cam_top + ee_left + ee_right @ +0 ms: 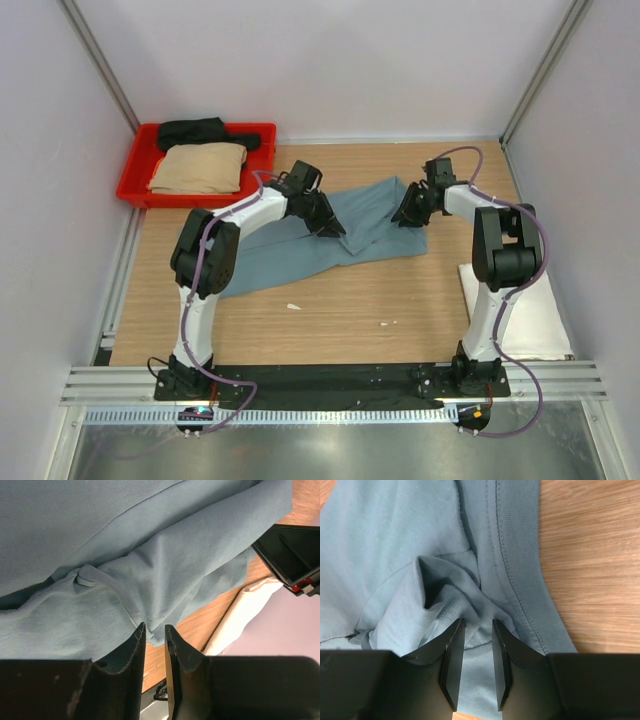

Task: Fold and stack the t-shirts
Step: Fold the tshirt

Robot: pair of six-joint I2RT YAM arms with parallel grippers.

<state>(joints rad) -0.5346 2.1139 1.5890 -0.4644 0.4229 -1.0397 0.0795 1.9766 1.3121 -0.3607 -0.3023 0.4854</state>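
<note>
The dusty teal-blue t-shirt [290, 260] lies crumpled across the middle of the wooden table. My left gripper [333, 228] is slightly open over a fold of it near its middle; the left wrist view shows the fingertips [155, 627] apart. My right gripper [405, 215] is part open over bunched cloth at the shirt's right end, beside a stitched hem band [520, 555], with cloth [395, 545] filling the gap [477, 625]. A tan shirt [200, 168] and a black shirt [200, 130] lie in the tray. A white shirt [515, 310] lies at the table's right edge.
The red plastic tray [135, 185] stands at the back left corner. Two small white scraps [293, 306] lie on the wood in front of the shirt. Grey walls close in the table on three sides. The white shirt [240, 615] also shows in the left wrist view.
</note>
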